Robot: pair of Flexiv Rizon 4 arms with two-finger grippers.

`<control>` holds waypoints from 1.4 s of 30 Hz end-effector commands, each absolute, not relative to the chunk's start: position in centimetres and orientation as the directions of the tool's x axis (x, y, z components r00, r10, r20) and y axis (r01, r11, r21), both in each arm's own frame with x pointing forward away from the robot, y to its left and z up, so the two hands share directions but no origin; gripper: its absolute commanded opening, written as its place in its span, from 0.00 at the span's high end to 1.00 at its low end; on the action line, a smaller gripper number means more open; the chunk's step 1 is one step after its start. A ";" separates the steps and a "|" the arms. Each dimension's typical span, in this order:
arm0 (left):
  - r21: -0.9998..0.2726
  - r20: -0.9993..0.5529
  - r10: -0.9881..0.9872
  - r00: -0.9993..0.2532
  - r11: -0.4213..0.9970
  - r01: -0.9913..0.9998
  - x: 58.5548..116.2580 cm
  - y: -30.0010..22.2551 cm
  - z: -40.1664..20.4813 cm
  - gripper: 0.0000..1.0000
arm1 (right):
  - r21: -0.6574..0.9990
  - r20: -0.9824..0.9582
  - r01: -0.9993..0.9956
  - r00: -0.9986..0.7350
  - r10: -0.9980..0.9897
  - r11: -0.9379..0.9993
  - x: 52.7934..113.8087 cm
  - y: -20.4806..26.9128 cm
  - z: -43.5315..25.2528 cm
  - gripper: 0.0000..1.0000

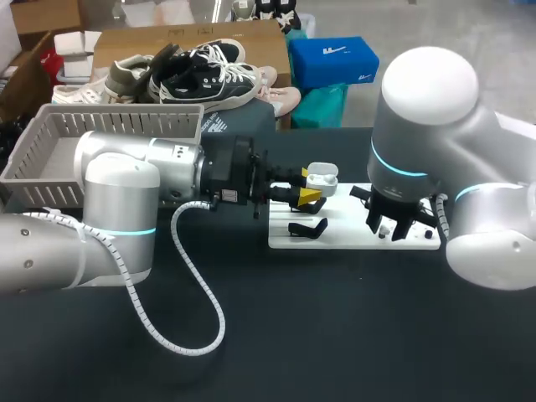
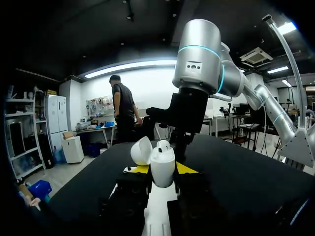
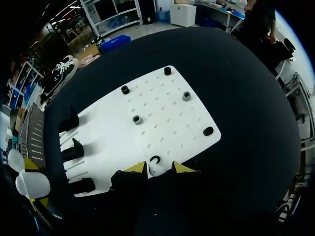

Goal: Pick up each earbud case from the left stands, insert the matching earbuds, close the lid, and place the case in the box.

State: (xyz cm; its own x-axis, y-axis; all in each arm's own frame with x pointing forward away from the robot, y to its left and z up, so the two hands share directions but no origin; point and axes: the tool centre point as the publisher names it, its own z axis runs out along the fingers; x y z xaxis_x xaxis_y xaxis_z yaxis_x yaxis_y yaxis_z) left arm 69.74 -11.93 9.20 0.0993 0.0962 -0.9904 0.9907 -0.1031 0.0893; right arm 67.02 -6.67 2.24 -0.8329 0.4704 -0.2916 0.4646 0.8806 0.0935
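Shows the left gripper (image 1: 308, 186) clamped from both sides on the earbud case (image 2: 162, 169), held upright above the left end of the white board (image 1: 352, 239), lid (image 2: 141, 150) swung open. Shows the right gripper (image 3: 158, 168) lowered to the near edge of the board, fingers a narrow gap apart, straddling a loose earbud (image 3: 156, 170) without visibly pinching it.

Likely failures, as judged:
- Pinching the small rounded earbud off-centre and squirting it across the table (image 1: 335, 335).
- Lifting with too light a grip and dropping it short of the case.
- Reaching the socket tilted, leaving the earbud proud and blocking the lid.
- Knocking the open lid with the right fingers and twisting the case in the left fingers.

Containers:
- Case open, carrying one apparent seated earbud (image 2: 164, 145). Second socket not clearly visible.
- Grey basket (image 1: 50, 159) at far left, presumably the box, with no case visible inside.
- Black stands (image 1: 306, 228) at the left of the board, bearing nothing visible.
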 end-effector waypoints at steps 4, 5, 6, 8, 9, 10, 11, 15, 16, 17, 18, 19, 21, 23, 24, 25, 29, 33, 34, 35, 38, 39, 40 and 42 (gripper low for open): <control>0.090 -0.990 0.095 0.100 -0.104 0.991 69.8 -11.9 9.2 1.00 | 0.088 -0.288 0.464 -0.835 0.469 0.881 67.2 -6.6 2.2 0.75; 0.090 -0.990 0.095 0.100 -0.104 0.991 69.8 -11.9 9.2 1.00 | 0.087 -0.288 0.464 -0.835 0.468 0.881 67.2 -6.6 2.2 0.75; 0.090 -0.990 0.095 0.100 -0.104 0.991 69.8 -11.9 9.2 1.00 | 0.087 -0.287 0.464 -0.836 0.468 0.882 67.2 -6.6 2.2 0.76; 0.090 -0.990 0.095 0.100 -0.104 0.991 69.8 -11.9 9.2 1.00 | 0.085 -0.286 0.464 -0.836 0.467 0.882 67.2 -6.6 2.2 0.76; 0.090 -0.990 0.095 0.100 -0.104 0.991 69.8 -11.9 9.2 1.00 | 0.085 -0.286 0.464 -0.837 0.467 0.882 67.2 -6.6 2.1 0.76; 0.090 -0.990 0.095 0.100 -0.104 0.991 69.8 -11.9 9.2 1.00 | 0.084 -0.287 0.463 -0.837 0.467 0.882 67.2 -6.6 2.1 0.76; 0.090 -0.990 0.095 0.100 -0.104 0.991 69.8 -11.9 9.2 1.00 | 0.083 -0.287 0.464 -0.837 0.467 0.882 67.2 -6.6 2.1 0.77; 0.090 -0.990 0.095 0.100 -0.104 0.991 69.8 -11.9 9.2 1.00 | 0.082 -0.285 0.463 -0.838 0.466 0.883 67.2 -6.6 2.1 0.79; 0.090 -0.990 0.095 0.100 -0.104 0.991 69.8 -11.9 9.2 1.00 | 0.081 -0.284 0.463 -0.838 0.465 0.883 67.2 -6.6 2.1 0.79; 0.090 -0.990 0.095 0.100 -0.104 0.991 69.8 -11.9 9.2 1.00 | 0.081 -0.283 0.462 -0.839 0.465 0.883 67.2 -6.6 2.1 0.79; 0.090 -0.990 0.095 0.100 -0.104 0.991 69.8 -11.9 9.2 1.00 | 0.081 -0.282 0.461 -0.840 0.464 0.884 67.2 -6.6 2.0 0.80; 0.090 -0.990 0.095 0.100 -0.104 0.991 69.8 -11.9 9.2 1.00 | 0.080 -0.281 0.460 -0.841 0.463 0.884 67.2 -6.5 2.0 0.81; 0.090 -0.990 0.095 0.100 -0.104 0.991 69.8 -11.9 9.2 1.00 | 0.079 -0.279 0.459 -0.842 0.461 0.885 67.3 -6.5 1.9 0.87; 0.090 -0.990 0.095 0.100 -0.104 0.991 69.8 -11.9 9.2 1.00 | 0.079 -0.278 0.457 -0.843 0.460 0.886 67.3 -6.5 1.9 1.00; 0.090 -0.990 0.095 0.100 -0.104 0.991 69.8 -11.9 9.2 1.00 | 0.079 -0.278 0.456 -0.844 0.459 0.886 67.3 -6.5 1.9 1.00; 0.090 -0.990 0.095 0.100 -0.104 0.991 69.8 -11.9 9.2 1.00 | 0.079 -0.277 0.456 -0.844 0.459 0.887 67.2 -6.5 1.9 1.00; 0.090 -0.990 0.095 0.100 -0.104 0.991 69.8 -11.9 9.2 1.00 | 0.080 -0.276 0.455 -0.845 0.459 0.887 67.2 -6.5 2.0 1.00; 0.090 -0.990 0.095 0.100 -0.104 0.991 69.8 -11.9 9.2 1.00 | 0.081 -0.276 0.454 -0.845 0.458 0.887 67.2 -6.5 2.2 1.00; 0.090 -0.990 0.095 0.100 -0.104 0.991 69.8 -11.9 9.2 1.00 | 0.081 -0.277 0.454 -0.845 0.457 0.887 67.1 -6.5 2.2 1.00; 0.090 -0.990 0.095 0.100 -0.104 0.991 69.8 -11.9 9.2 1.00 | 0.083 -0.277 0.453 -0.845 0.458 0.887 67.1 -6.5 2.3 1.00; 0.090 -0.990 0.095 0.100 -0.104 0.991 69.8 -11.9 9.2 1.00 | 0.087 -0.280 0.454 -0.843 0.459 0.887 67.0 -6.6 2.6 1.00; 0.090 -0.990 0.095 0.100 -0.104 0.991 69.8 -11.9 9.2 1.00 | 0.088 -0.281 0.454 -0.843 0.459 0.887 67.0 -6.6 2.7 1.00; 0.090 -0.990 0.095 0.100 -0.104 0.991 69.8 -11.9 9.2 1.00 | 0.088 -0.283 0.454 -0.842 0.459 0.887 66.9 -6.6 2.8 1.00; 0.090 -0.990 0.095 0.100 -0.104 0.991 69.8 -11.9 9.2 1.00 | 0.090 -0.286 0.456 -0.840 0.461 0.886 66.9 -6.7 3.0 1.00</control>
State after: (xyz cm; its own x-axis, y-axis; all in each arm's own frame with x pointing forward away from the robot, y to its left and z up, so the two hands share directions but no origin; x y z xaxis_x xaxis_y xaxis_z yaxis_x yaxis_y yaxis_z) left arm 69.74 -11.93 9.20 0.0993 0.0962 -0.9904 0.9907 -0.1031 0.0893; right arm 67.31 -6.58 2.63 -0.8439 0.4588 -0.2781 0.4533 0.8870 0.0879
